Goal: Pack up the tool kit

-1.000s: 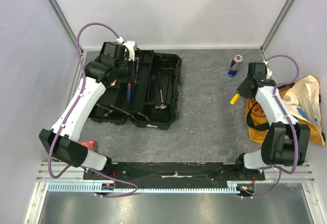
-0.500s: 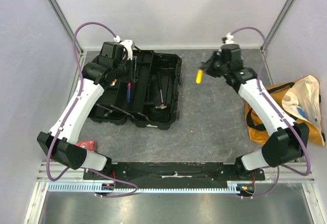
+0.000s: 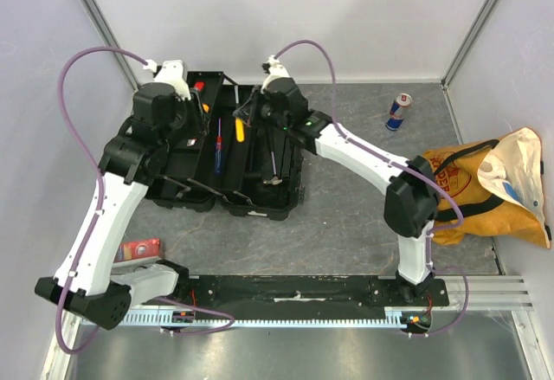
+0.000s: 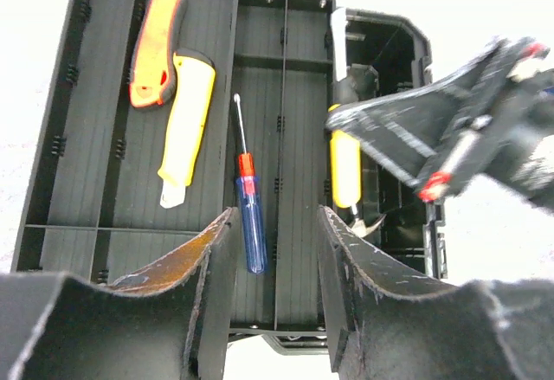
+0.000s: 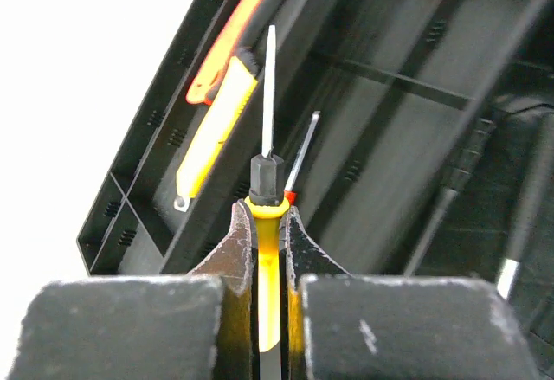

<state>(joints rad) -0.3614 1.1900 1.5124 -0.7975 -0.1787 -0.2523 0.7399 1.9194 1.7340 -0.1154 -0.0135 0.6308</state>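
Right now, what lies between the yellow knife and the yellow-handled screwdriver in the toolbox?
A blue-handled screwdriver lies there on the tray floor; the left wrist view shows it.

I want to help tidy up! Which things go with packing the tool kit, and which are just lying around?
Job: toolbox, yellow screwdriver in right claw, blue screwdriver, yellow knife, orange-handled tool.
Lying about: drink can, orange bag.
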